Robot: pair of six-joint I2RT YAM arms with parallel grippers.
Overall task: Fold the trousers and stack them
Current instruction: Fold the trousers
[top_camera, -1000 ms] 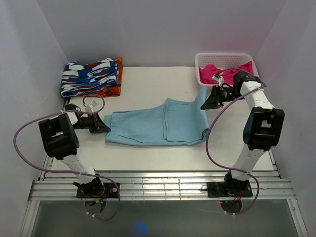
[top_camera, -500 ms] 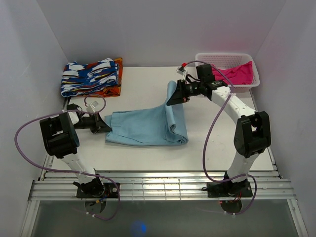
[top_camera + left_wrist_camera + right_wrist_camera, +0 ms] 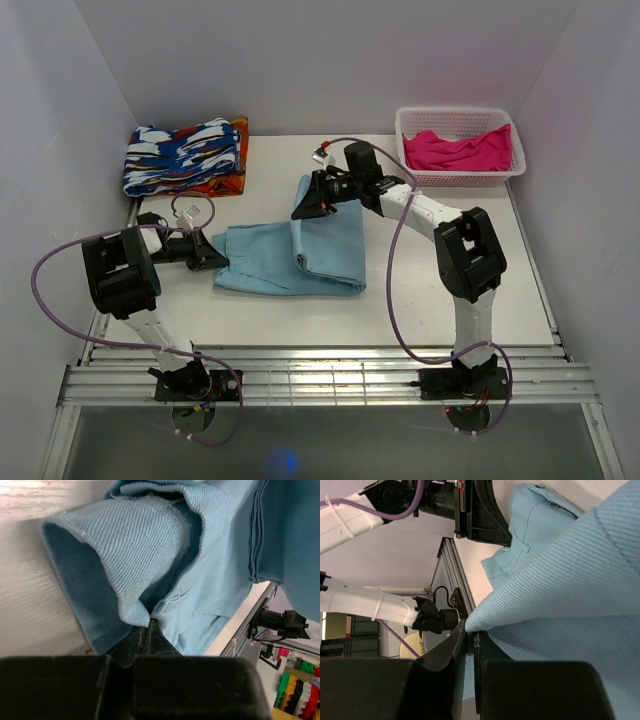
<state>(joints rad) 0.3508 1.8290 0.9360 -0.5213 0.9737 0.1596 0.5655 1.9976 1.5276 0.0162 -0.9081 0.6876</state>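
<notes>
From above, the trousers (image 3: 262, 265) lie left of the basket (image 3: 455, 111) and nearer the arms. They are half folded, with the right gripper (image 3: 300, 209) holding one pinched end lifted over the rest, so the fold needs finishing and the stacking is not yet done. The left wrist view shows the left gripper (image 3: 149, 629) clamped on a bunched hem of plain, twilled light-blue cloth. The right wrist view shows that gripper's jaws closed on a raised corner, the cloth draping away.

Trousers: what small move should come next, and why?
Probably the right gripper should carry its pinched end leftward and lower it onto the end the left gripper pins: the trousers are only partly doubled over, the lifted edge hanging above their middle.
</notes>
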